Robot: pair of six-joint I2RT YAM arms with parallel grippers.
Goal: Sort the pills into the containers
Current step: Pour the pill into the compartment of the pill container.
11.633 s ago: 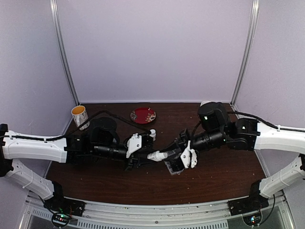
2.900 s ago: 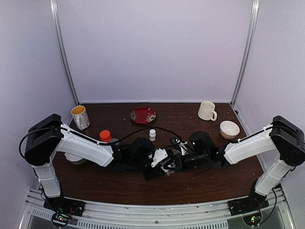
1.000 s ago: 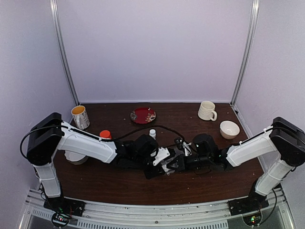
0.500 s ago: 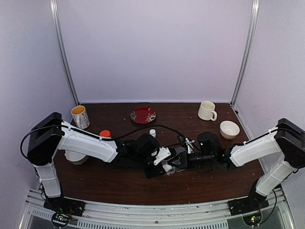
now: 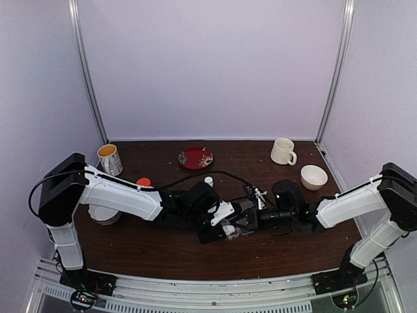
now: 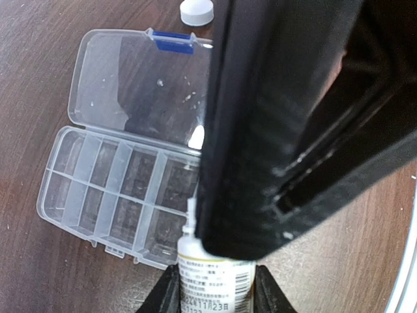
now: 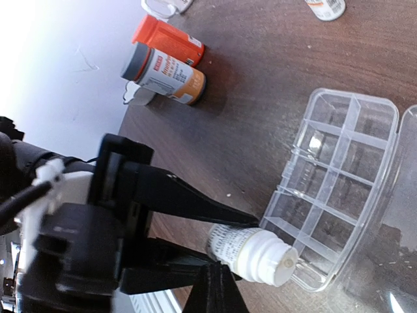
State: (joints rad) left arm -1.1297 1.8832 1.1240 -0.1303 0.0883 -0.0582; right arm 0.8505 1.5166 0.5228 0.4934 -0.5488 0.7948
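Observation:
My left gripper (image 6: pixel 215 287) is shut on a small white labelled bottle (image 6: pixel 212 277) and holds it tilted over the near edge of the clear organizer box (image 6: pixel 114 189), whose lid (image 6: pixel 140 78) lies open flat. In the right wrist view the bottle (image 7: pixel 260 254) shows a ridged white neck pointing at the box's cells (image 7: pixel 335 169). My right gripper (image 7: pixel 218 280) looks shut and empty, its tip close to the bottle. From above, both grippers (image 5: pixel 229 227) (image 5: pixel 246 218) meet at mid-table. No pills show; the cells look empty.
An orange bottle (image 7: pixel 168 40) and a grey-capped bottle (image 7: pixel 166 73) lie left of the box. A loose white cap (image 6: pixel 197 12) lies beyond the lid. A second white bottle (image 5: pixel 208 182), red plate (image 5: pixel 195 157), yellow cup (image 5: pixel 109 160), white mug (image 5: pixel 283 151) and bowl (image 5: pixel 313 176) stand further back.
The right arm has drawn a little to the right over the last second. The left gripper still holds the white bottle over the box. Much earlier, both arms were raised higher.

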